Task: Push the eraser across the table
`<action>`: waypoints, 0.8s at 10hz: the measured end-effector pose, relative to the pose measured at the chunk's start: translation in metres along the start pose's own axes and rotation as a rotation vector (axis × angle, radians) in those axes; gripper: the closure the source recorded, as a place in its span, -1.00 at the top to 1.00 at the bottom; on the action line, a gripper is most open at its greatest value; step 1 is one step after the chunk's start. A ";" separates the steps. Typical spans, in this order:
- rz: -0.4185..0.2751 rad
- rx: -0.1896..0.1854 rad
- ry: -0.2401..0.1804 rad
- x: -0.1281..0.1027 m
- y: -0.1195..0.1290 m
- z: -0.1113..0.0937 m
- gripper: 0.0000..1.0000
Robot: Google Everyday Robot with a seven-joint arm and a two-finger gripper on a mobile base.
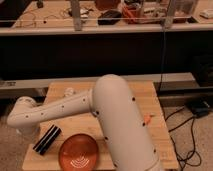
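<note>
Where the eraser (47, 139) lies: flat on the slats near the front-left corner of the bench (150, 97).
Eraser make: a long, narrow black block with flat faces and a thin pale stripe along its length.
Bench top: light wooden slats, square, matte.
Edges: the bench's left and front edges are both near the eraser.
Open room: bare wood shows behind my forearm and down the right side.
Eraser axis: diagonal, with the near end towards the front-left corner and the far end pointing back and right, under my forearm.
Claw (27, 131): at the left end of my arm (65, 107), low at the bench's left edge, just beside the eraser. Whether it is open or closed I cannot tell.
Arm: a smooth cream shell with a thick rounded elbow and small dark holes along the forearm.
Orange plate (80, 151): round and glossy, at the front edge, just right of the eraser.
Small orange piece (146, 119): right of my elbow, well apart from the eraser.
Long rear bench (100, 22): cluttered, with metal rails, behind everything.
</note>
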 end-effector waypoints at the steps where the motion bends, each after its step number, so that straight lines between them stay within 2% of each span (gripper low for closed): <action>1: 0.006 -0.004 0.006 0.002 -0.001 0.002 -0.99; 4: 0.046 -0.006 0.017 0.013 0.001 0.006 -0.99; 8: 0.094 -0.041 0.072 0.025 0.001 0.009 -0.99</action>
